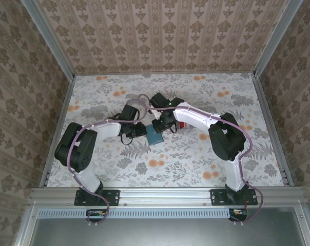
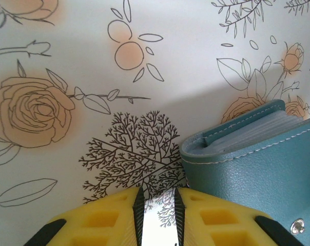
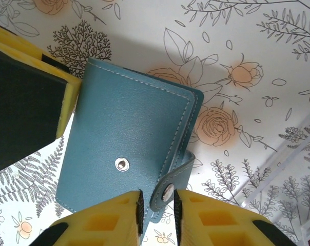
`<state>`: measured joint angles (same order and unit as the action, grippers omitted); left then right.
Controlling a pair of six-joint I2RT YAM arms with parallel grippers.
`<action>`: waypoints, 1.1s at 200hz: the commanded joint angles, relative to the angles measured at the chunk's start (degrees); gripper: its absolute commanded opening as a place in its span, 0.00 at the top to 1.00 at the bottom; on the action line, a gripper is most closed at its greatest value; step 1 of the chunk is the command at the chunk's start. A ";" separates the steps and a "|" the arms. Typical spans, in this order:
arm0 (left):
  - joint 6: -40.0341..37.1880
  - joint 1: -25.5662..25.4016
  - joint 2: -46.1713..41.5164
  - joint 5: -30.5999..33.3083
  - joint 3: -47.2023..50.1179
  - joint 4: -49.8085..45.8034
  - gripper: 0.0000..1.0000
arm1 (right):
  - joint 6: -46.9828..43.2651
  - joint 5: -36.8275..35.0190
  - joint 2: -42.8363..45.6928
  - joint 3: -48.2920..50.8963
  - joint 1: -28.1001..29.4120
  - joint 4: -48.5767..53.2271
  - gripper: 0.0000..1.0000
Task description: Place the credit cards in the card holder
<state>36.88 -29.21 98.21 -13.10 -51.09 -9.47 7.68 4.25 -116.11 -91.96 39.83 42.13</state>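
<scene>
— Floral-printed surface, damask paper on the walls. What is on the left?

— The left hand, low over the print. Its yellow fingers stand a narrow slit apart. I see nothing between them, only the pattern showing through.

— And the task's thing?

— The card holder lies flat on the surface just right of that hand, beside its fingertips. The left wrist camera catches one teal corner, with pale grey leaves packed between the covers. In the right wrist view, one finger of the left hand sits against the holder's left edge.

— Is it folded?

— Folded, but not fastened. The stud lies bare on the cover, and the strap curls round the right edge with its snap hanging free.

— The right side?

— The right hand is at the strap corner, and the strap's end lies in the gap between its fingertips. I cannot tell whether they pinch it or merely flank it.

— From above?

— Both hands meet over the holder at mid-surface. A small red patch lies just right of the right hand, too small to identify.
</scene>
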 commanded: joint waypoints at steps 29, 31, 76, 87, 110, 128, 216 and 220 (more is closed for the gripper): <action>0.21 0.03 0.47 0.07 -0.52 -1.42 0.74 | 0.12 -1.51 -1.38 -0.94 0.68 1.81 0.74; 0.21 0.10 0.44 0.09 -0.46 -1.42 0.74 | 0.13 -1.57 -1.39 -0.94 0.66 1.82 0.75; 0.19 0.20 0.49 0.08 -0.12 -1.26 0.74 | 0.23 -2.91 -1.72 -1.20 0.61 2.11 0.78; 0.20 0.21 0.49 0.07 -0.08 -1.32 0.74 | 0.25 -3.24 -1.88 -1.38 0.64 2.38 0.78; 0.23 0.30 0.31 0.10 0.04 -1.25 0.74 | 0.25 -3.34 -2.10 -1.39 0.67 2.45 0.77; 0.29 0.36 0.31 0.16 0.17 -1.16 0.74 | 0.23 -3.40 -2.24 -1.55 0.64 2.43 0.77; 0.39 0.38 0.24 -0.12 0.25 -1.03 0.74 | 0.23 -0.75 -0.76 -1.36 0.62 1.35 0.93; 0.44 0.38 0.25 -0.08 0.34 -0.90 0.74 | 0.29 -0.36 -0.57 -1.18 0.56 1.05 0.94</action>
<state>36.88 -29.17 98.21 -13.10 -51.09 -9.47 7.68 2.13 -117.27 -92.09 40.18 42.50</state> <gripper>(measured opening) 0.259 0.077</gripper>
